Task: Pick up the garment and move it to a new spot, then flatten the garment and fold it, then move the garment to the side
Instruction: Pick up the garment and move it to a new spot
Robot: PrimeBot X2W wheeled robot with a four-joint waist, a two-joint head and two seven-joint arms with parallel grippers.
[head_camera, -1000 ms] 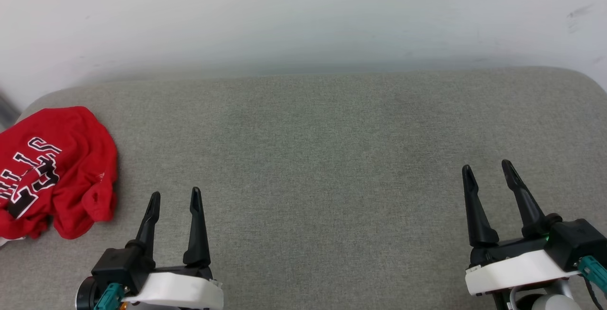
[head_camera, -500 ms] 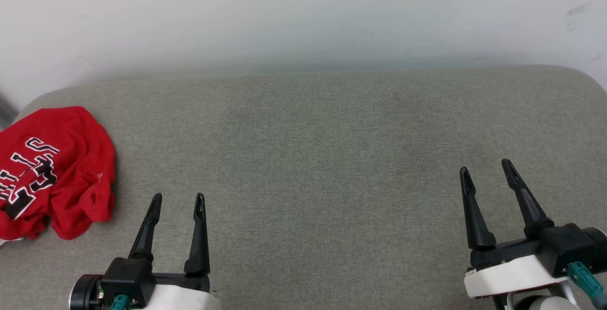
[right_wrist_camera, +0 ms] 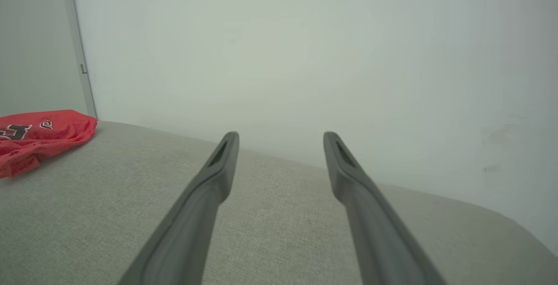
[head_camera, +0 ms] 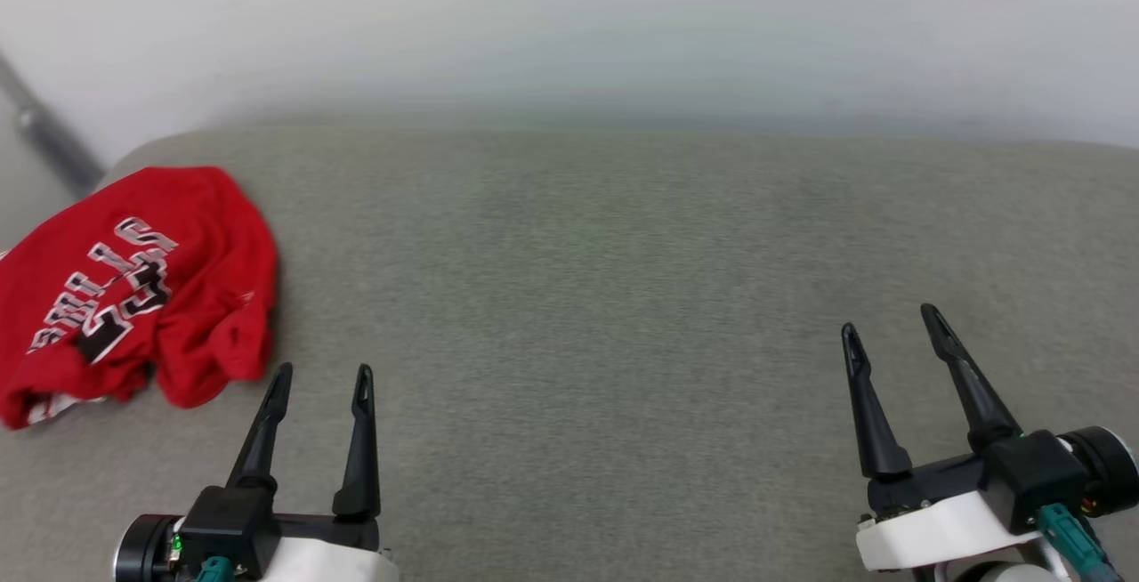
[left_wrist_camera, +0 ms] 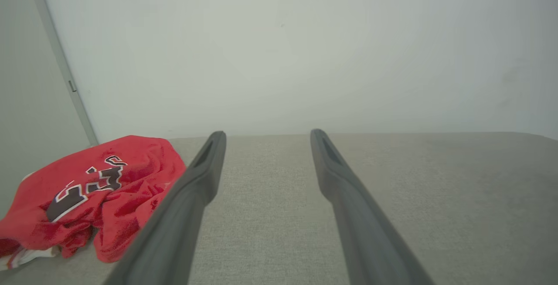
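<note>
The red jersey shirt [head_camera: 133, 284] lies crumpled in a heap at the far left corner of the grey fabric cushion [head_camera: 578, 297], close to the white wall [head_camera: 569, 21], with part of its black, white-outlined lettering facing up. The left gripper [head_camera: 323, 370] is high above the cushion, short of the shirt, its two dark fingers [head_camera: 360, 440] apart and holding nothing. The right gripper [head_camera: 888, 319] is well apart from it, on the other side of the cushion, also spread and empty.

Grey fabric cushion [head_camera: 623, 315] — plain white wall [head_camera: 569, 21] behind it.
</note>
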